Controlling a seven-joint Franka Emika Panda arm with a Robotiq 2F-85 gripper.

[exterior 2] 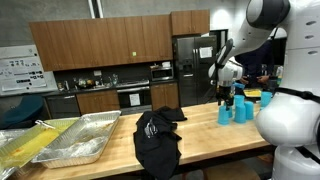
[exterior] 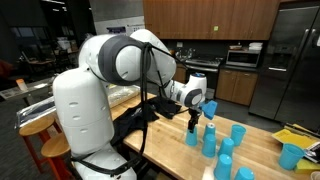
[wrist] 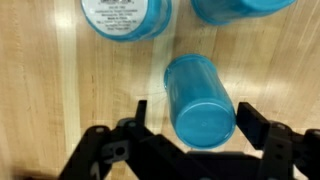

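Hanging over the wooden table [wrist: 55,95], the gripper [wrist: 195,108] points straight down with its jaws spread wide, and a blue cup [wrist: 200,100] stands between the two black fingers [wrist: 142,112] in the wrist view. A sliver of wood shows between that cup and the left finger, and the right finger meets the cup's edge in the view, but the fingers bracket it without visibly pressing on it, and nothing is gripped. The cup's flat, closed end faces the camera. Just beyond it on the table stand two more blue cups: a labelled cup [wrist: 125,15], with a white printed disc on its upturned end, and a plain cup [wrist: 240,8], cut off by the edge of the picture. In an exterior view the gripper [exterior: 193,122] is low over the nearest of a loose cluster of cups [exterior: 222,150] near one end of the table, the cup directly beneath it [exterior: 190,138] standing on the wood. In an exterior view a black cloth [exterior 2: 157,138] lies crumpled on the table well apart from the cups, with metal trays [exterior 2: 80,142] further along
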